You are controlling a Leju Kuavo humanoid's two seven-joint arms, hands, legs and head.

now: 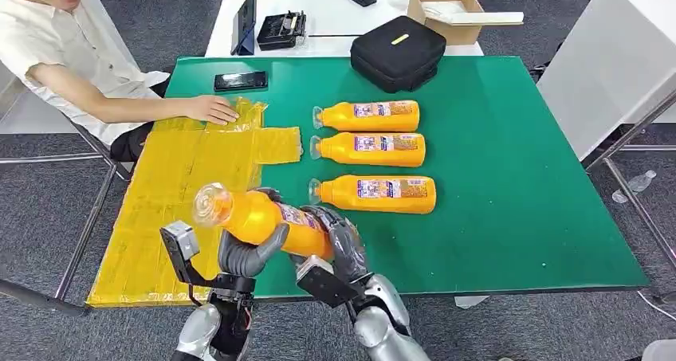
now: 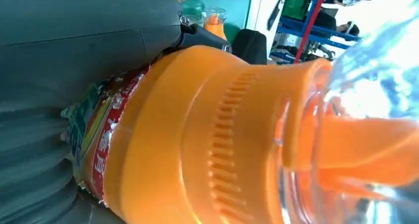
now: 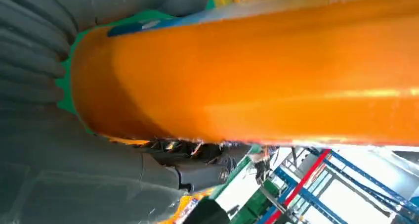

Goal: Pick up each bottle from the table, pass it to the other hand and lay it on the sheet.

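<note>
Both hands, left hand [image 1: 243, 253] and right hand [image 1: 339, 245], gripping one bottle [image 1: 259, 217], three bottles [image 1: 373, 155] on table [image 1: 510, 178]

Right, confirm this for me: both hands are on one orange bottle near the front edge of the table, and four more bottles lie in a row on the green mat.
Not quite. The head view shows three bottles lying in a row on the green mat, not four. The rest stands: the left hand and right hand both grip one orange bottle near the table's front edge.

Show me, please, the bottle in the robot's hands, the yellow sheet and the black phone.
held bottle [image 1: 263, 221]: head view, orange body.
yellow sheet [image 1: 171, 178]: head view, bare middle.
black phone [image 1: 240, 80]: head view, screen.
</note>
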